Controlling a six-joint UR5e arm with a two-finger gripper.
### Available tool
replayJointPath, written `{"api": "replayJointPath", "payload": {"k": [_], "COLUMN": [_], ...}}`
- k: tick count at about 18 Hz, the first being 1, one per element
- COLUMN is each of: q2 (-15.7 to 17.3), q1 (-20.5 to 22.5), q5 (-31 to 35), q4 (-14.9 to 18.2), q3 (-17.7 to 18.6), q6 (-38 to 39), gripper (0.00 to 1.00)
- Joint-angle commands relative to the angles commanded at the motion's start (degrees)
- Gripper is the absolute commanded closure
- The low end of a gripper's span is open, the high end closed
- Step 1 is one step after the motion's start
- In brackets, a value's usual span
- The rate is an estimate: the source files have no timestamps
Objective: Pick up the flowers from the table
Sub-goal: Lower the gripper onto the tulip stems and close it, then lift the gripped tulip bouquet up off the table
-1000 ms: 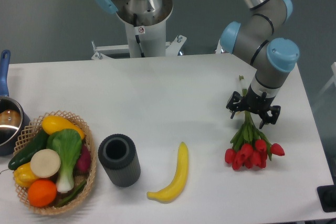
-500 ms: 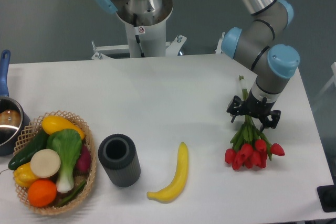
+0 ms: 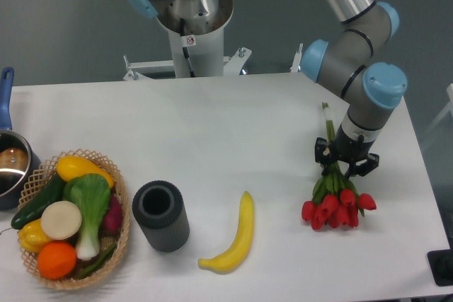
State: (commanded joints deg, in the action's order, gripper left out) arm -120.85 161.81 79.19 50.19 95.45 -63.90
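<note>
the flowers (image 3: 335,206) lie on the right side of the table (image 3: 233,125), red heads toward the near edge, stems running far and slightly left. the middle of the stems is hidden under the gripper (image 3: 344,163), which sits right over the bunch with its fingers drawn in close on either side of the stems; whether they actually pinch them is hard to make out. to the left lie a banana (image 3: 234,237) and an upright dark cup (image 3: 161,215), open top showing nothing inside. further left a wicker basket (image 3: 120,196) holds vegetables and an orange. a pot (image 3: 12,167) with a blue handle is cut off by the left edge.
</note>
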Motion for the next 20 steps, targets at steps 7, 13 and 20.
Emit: {"api": "replayJointPath", "payload": {"k": [7, 13, 20], "q2": [0.4, 3.9, 13.5], "q1": [0.1, 0.2, 0.2], "q5": [-0.2, -0.4, -10.3], "q4": [0.4, 1.5, 2.6], "q3": [-1.2, -2.1, -2.2], "q6": [0.0, 0.0, 2.5], "gripper": [0.64, 0.64, 0.64]}}
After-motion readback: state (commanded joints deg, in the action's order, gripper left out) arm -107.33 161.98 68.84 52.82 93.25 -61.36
